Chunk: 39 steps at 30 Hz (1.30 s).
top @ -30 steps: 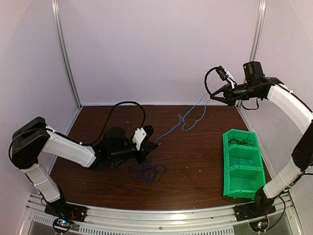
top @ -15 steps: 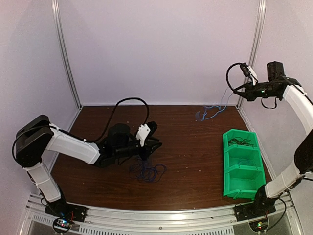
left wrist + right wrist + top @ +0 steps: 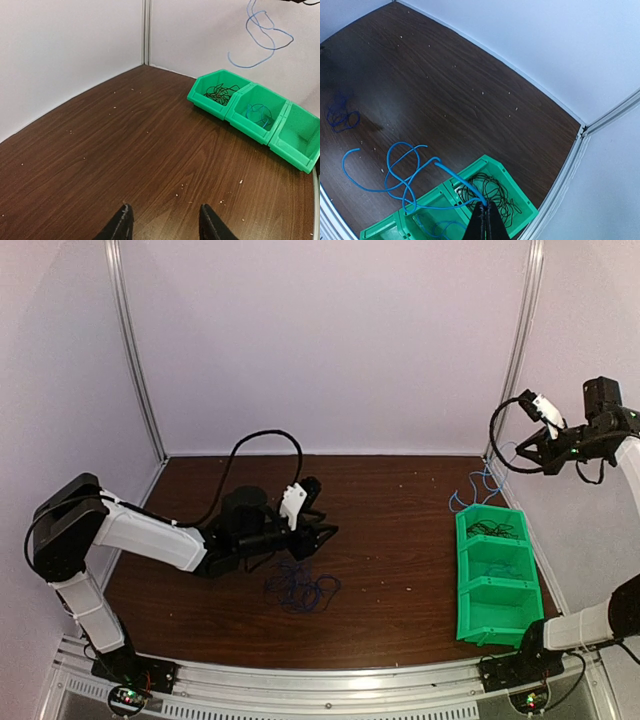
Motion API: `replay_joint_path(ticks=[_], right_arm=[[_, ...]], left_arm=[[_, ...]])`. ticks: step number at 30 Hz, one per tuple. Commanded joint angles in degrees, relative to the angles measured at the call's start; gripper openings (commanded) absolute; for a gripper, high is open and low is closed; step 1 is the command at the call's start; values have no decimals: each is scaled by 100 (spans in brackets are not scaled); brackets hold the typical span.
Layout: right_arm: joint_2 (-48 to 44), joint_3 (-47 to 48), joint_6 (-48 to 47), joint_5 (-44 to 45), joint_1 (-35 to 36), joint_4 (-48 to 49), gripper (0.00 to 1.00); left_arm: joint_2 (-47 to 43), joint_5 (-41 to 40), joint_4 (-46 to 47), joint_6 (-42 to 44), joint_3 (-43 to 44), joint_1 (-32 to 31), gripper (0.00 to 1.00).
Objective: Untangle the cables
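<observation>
My right gripper is shut on one end of a bright blue cable. The cable hangs in loose loops over the far end of the green bin. A tangle of darker blue cables lies on the table, also seen in the right wrist view. Just behind the tangle, my left gripper hovers low and open, and its fingers hold nothing. Black cables fill the bin's far compartment, and a blue cable lies in the middle one.
The green bin has three compartments and stands along the table's right edge. White walls and metal corner posts close in the back and sides. Small crumbs dot the dark wood table.
My left gripper opened and let go of the blue cable that was stretched between the arms. My right arm swung right, carrying the cable from the back middle to above the bin.
</observation>
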Motion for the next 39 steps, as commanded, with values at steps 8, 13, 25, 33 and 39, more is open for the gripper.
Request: replay_joint_path(ticks=[8, 13, 25, 33, 39], right_arm=[[-522, -705, -1553, 1709, -133, -1432, 0], [-659, -1490, -1806, 2045, -133, -1328, 0], [0, -2605, -1834, 2054, -133, -960, 0], [1005, -2861, -1476, 2047, -113, -512, 0], [1299, -3100, -1310, 2296, -98, -117, 0]], left_arm=[[-272, -393, -503, -166, 40, -21, 46], [-272, -504, -635, -114, 59, -20, 46], [-424, -837, -875, -168, -81, -22, 46], [-500, -937, -945, -241, -139, -22, 46], [-598, -1201, -1139, -312, -222, -22, 46]])
